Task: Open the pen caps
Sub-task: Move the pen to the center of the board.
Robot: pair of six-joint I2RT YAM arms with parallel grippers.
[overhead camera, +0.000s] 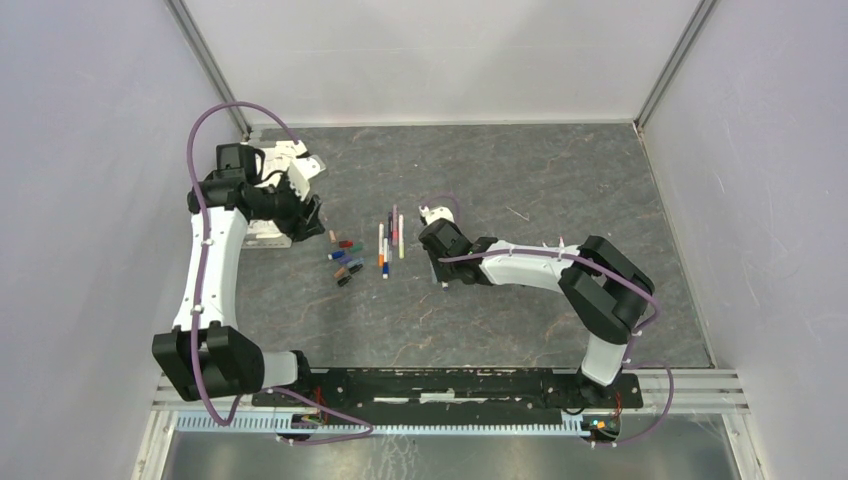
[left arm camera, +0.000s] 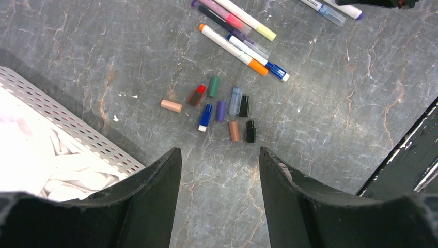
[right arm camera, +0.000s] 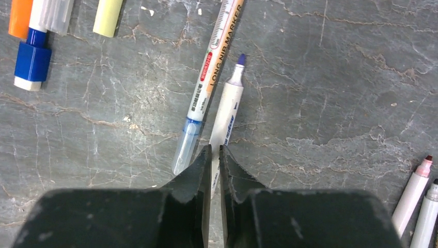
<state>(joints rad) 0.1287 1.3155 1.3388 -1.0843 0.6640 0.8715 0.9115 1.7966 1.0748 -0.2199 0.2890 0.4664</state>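
On the grey marbled worktop (overhead camera: 520, 180), near the white perforated tray (left arm camera: 77, 126), my left pincer (left arm camera: 219, 155) hangs half open and empty. My right pincer (right arm camera: 215, 150) is closed to a slit over the tail of a white, purple-nibbed pen barrel (right arm camera: 230, 103); whether it pinches, I cannot tell. The small coloured plastic pen caps (left arm camera: 221, 110) lie loose between tray and pens. Light, stiff and slick, I judge: grip across the middle.
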